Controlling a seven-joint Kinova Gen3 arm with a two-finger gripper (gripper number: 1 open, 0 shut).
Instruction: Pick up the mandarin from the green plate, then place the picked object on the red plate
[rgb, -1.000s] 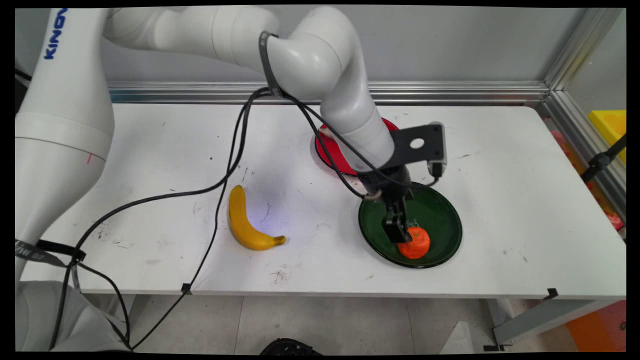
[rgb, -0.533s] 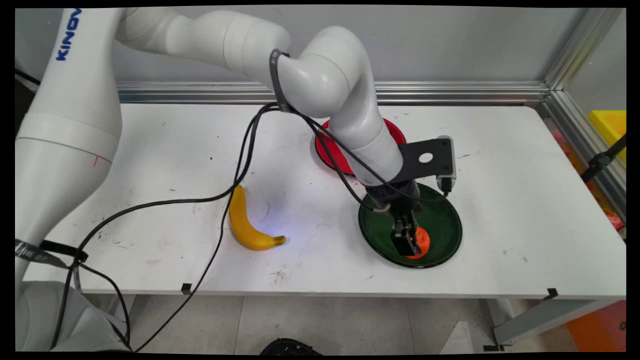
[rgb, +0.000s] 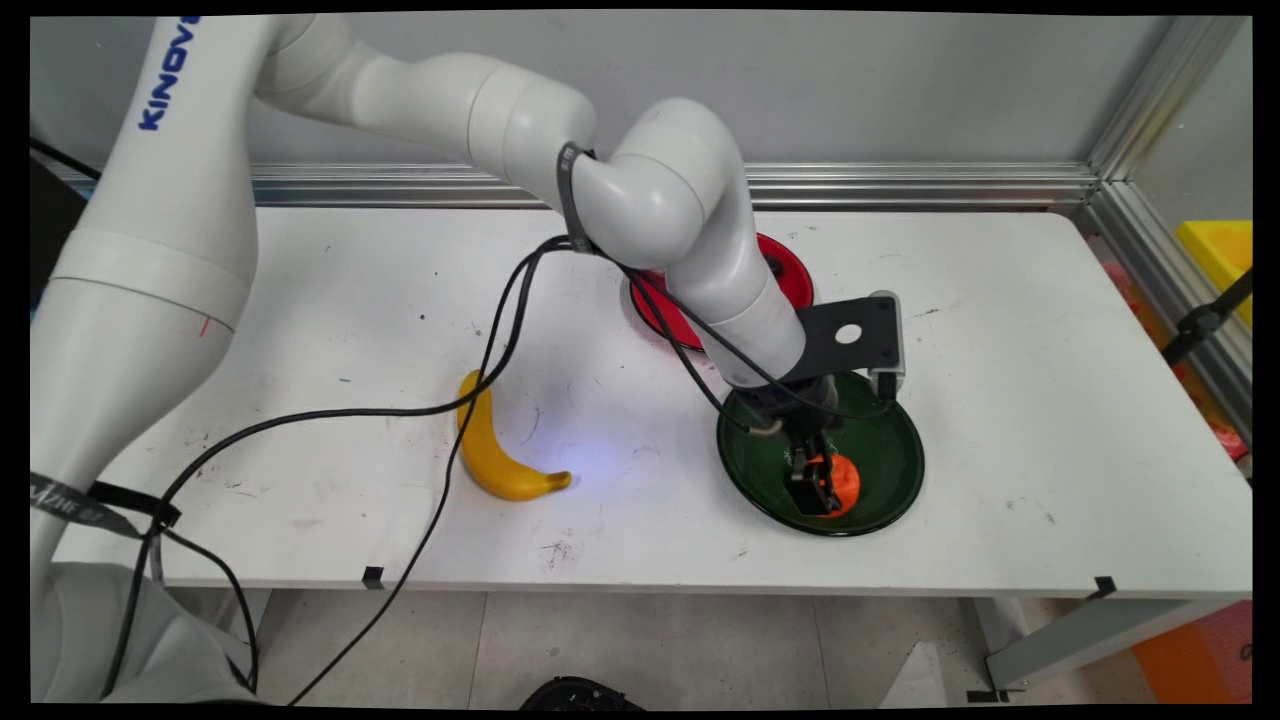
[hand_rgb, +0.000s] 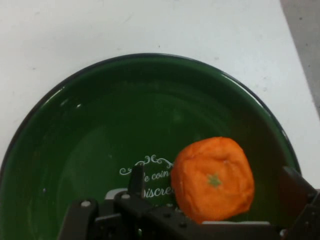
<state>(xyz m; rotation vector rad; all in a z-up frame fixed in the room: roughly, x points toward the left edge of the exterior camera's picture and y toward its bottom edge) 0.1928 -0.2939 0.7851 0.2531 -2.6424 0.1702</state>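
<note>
On green plate, lumpy orange

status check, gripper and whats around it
Gripper open, low over green plate, fingers either side of the orange. Banana apart to the left; red plate behind, partly hidden by the arm.

green plate rim rings orange (table open rightward)

Reaches in from the upper left of the frame, white jointed arm bent at the elbow near centre and angled down to the lower right. Black two-finger pincer points downward, lowered right of centre, fingers spread apart.
</note>
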